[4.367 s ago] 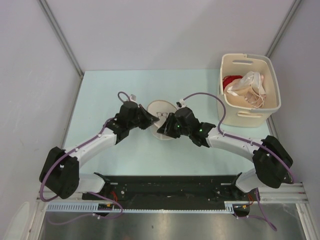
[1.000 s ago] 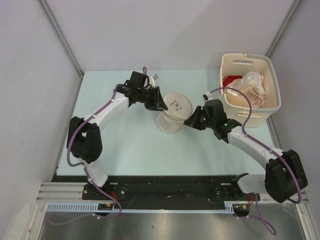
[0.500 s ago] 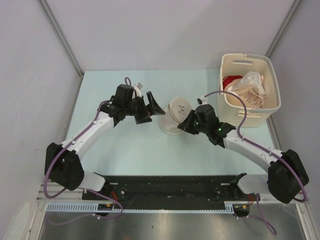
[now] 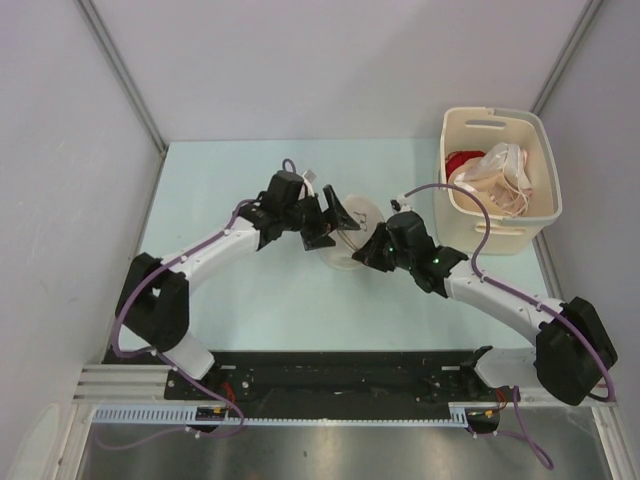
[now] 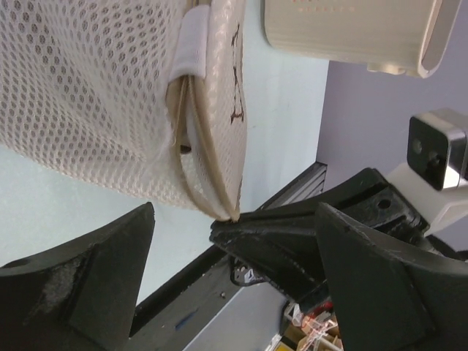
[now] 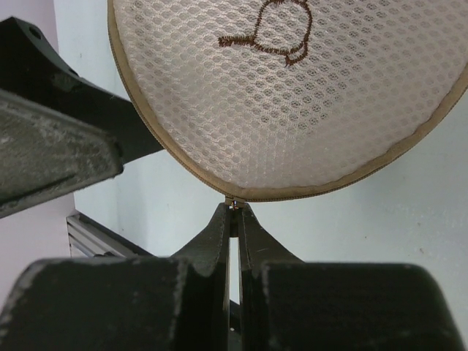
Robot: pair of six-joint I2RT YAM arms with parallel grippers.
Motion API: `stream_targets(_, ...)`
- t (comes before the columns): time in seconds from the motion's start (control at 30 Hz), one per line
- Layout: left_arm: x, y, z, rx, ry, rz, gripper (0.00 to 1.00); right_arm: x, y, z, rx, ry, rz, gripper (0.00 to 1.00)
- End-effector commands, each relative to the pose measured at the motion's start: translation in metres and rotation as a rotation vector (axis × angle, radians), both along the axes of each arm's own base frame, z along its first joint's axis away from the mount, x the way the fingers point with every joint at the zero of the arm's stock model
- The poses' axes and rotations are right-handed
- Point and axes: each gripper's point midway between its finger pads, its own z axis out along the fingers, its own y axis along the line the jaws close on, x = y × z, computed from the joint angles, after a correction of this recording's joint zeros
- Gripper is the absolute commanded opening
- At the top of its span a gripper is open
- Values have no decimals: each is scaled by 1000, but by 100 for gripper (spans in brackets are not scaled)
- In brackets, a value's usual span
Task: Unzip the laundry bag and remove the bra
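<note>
While the right claw (image 6: pixel 234 218) pinched the zip pull (image 6: pixel 233 202) on the rim of the bag (image 6: pixel 292 110), the left claw (image 4: pixel 332 222) gaped wide, empty, just beside it; basket (image 4: pixel 497 232) near.

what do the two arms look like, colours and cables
The left arm and right arm have white links with bulky black joint housings. A thin purple cable loops along each. The jaws are matte black, scuffed wedges. Green lights glow on the right wrist.
</note>
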Motion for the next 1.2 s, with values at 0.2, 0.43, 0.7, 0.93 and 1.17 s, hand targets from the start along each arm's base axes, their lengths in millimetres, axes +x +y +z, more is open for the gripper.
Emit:
stream_targets(0.2,28,-19,2,4,-54,42,30,-1,-1,-3,-33,-7,-38,0)
stream_targets(0.43,59,24,21,76,-202,-38,0,10,-22,3,-40,-56,-61,0)
stream_targets(0.7,78,60,20,184,-234,-166,0,38,-55,-4,-133,-166,-125,0)
stream_targets(0.93,96,63,29,189,-271,-179,0,28,-44,11,-86,-189,-75,0)
stream_targets(1.17,79,71,22,184,-214,-89,93,16,0,3,39,-104,-114,0)
